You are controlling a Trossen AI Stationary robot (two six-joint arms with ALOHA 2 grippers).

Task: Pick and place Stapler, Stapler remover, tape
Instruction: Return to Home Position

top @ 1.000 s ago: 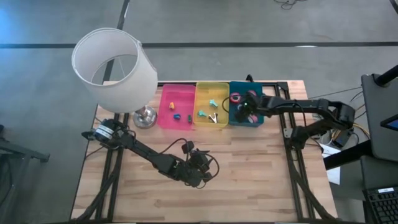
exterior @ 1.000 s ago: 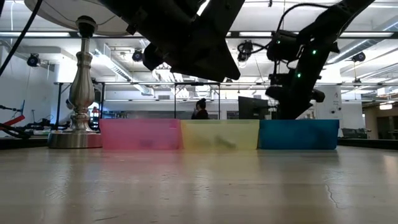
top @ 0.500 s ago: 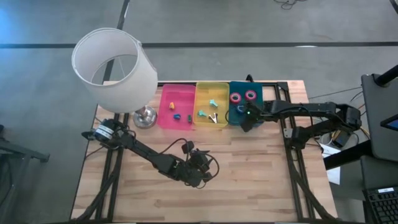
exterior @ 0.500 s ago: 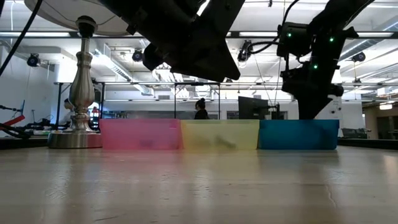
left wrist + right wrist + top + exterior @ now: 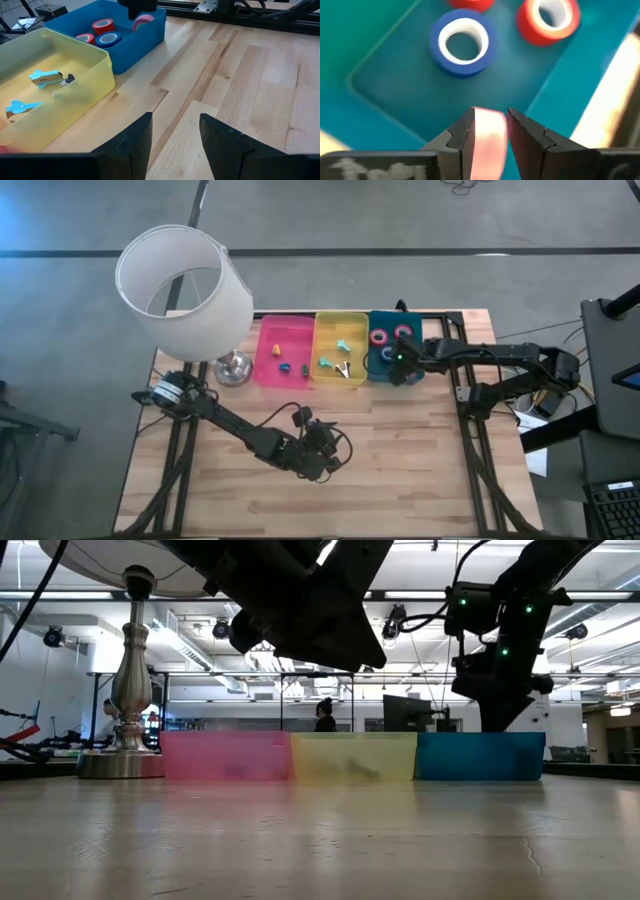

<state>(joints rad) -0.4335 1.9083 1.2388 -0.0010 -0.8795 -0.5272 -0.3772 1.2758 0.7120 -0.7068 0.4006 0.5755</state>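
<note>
Over the last second we see the right pincer pull back from deep over the blue bin to the bin's edge nearest the open bench. In the last half second it has hardly shifted. That retreat uncovers the tape: two red rolls lie flat beyond its tip and the blue roll just ahead of it, all on the bin floor. We judge the sorting all but finished, with one last roll to settle in the blue bin before the trip back to rest. One doubt: a pink roll shows on edge right at this pincer's tip, and we cannot tell whether it is clenched there or merely stands in the bin underneath. The left pincer hangs released over bare bench, well apart from the blue bin, holding nothing.
</note>
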